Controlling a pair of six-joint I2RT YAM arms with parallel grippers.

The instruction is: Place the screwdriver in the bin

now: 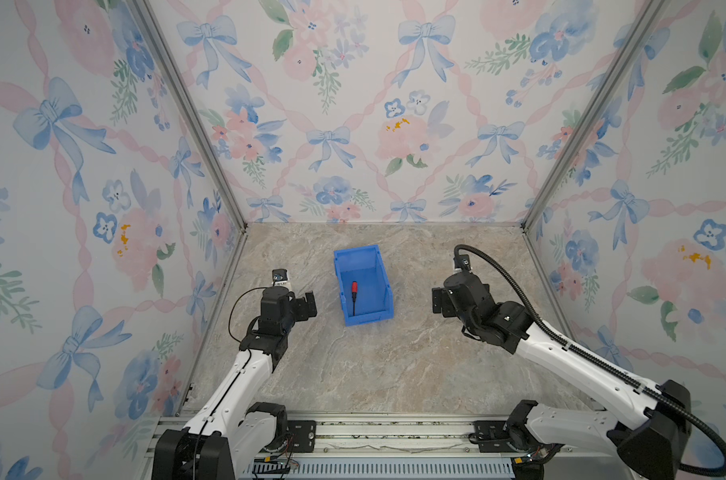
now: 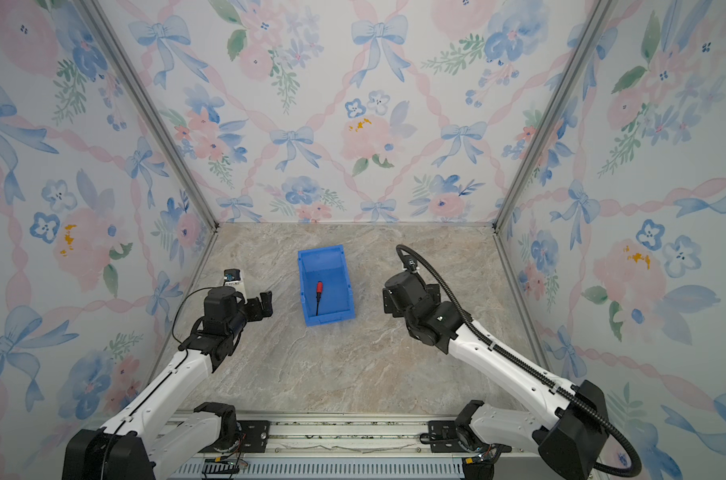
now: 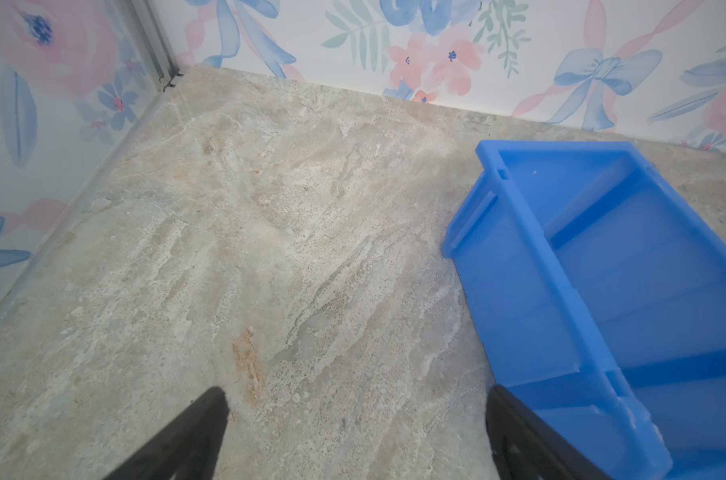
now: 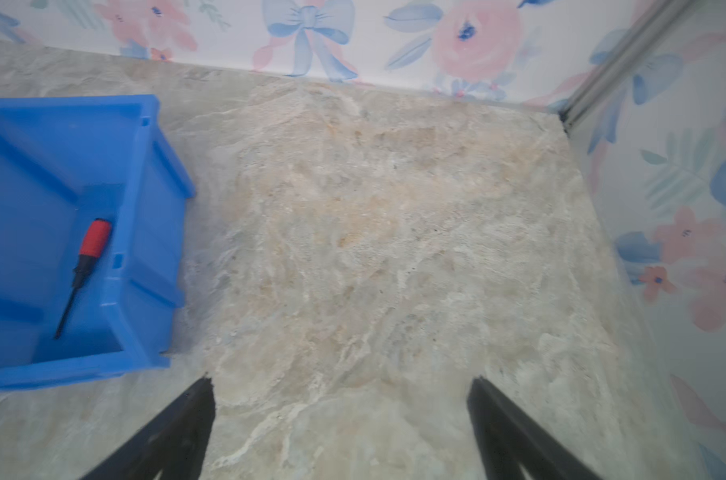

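Left gripper (image 1: 309,305) hangs near the bin's left wall. Its fingers (image 3: 186,432) are spread wide, with nothing between them but bare tabletop (image 1: 353,365). The bin (image 1: 356,250) sits mid-tabletop, a bit closer to the back edge, low end facing the front edge. The screwdriver (image 1: 354,296) is lying flat on the bin's floor, red handle toward the back and shaft pointing at the low end. Right gripper (image 1: 438,301) is off the bin's right side, a little further out than the left one, also wide open and empty. So the screwdriver is down between the two grippers, walled off from both, and no finger touches it.
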